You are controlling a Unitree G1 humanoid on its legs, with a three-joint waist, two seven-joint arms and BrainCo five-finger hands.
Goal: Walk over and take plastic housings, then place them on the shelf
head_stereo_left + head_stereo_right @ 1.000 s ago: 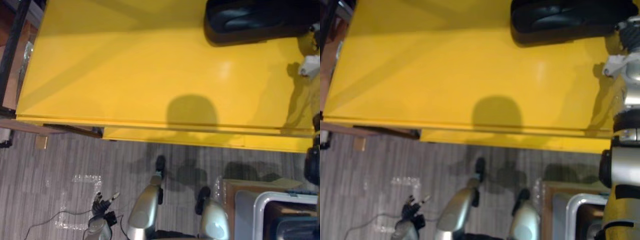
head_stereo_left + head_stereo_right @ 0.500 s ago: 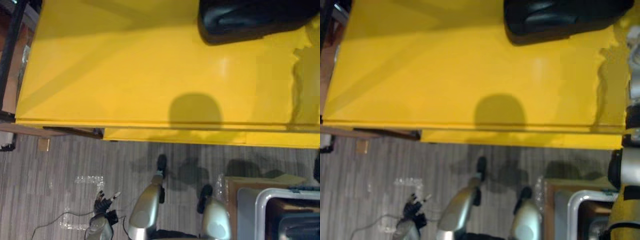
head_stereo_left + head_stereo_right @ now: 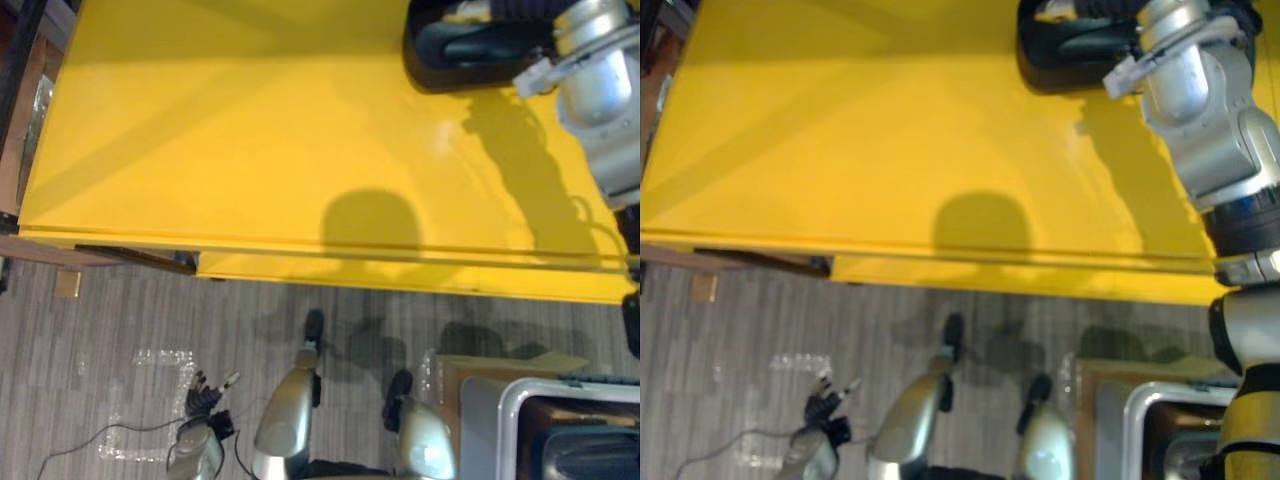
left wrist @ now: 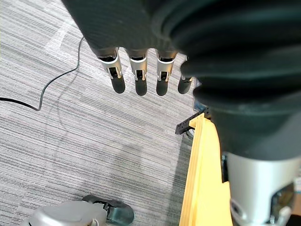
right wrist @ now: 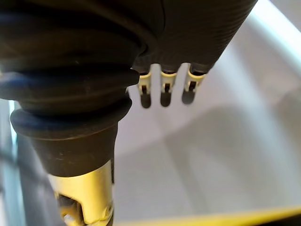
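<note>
- One black plastic housing (image 3: 470, 50) lay at the far right part of the yellow shelf (image 3: 250, 130), flat on the surface and not lifted.
- The right arm was stretched across the shelf toward it. The right hand (image 5: 162, 94) had its fingers straight with nothing between them, probably ready to close on the housing. Whether they touched it, I could not tell.
- The left hand (image 3: 203, 395) hung low above the floor, fingers loose and empty; I think this reach needed one arm only.
- The grey bin (image 3: 485, 420) stood on the floor at the right, with dark contents I could not identify.
- The taking step seemed already done for this housing, and the shelf step too.
</note>
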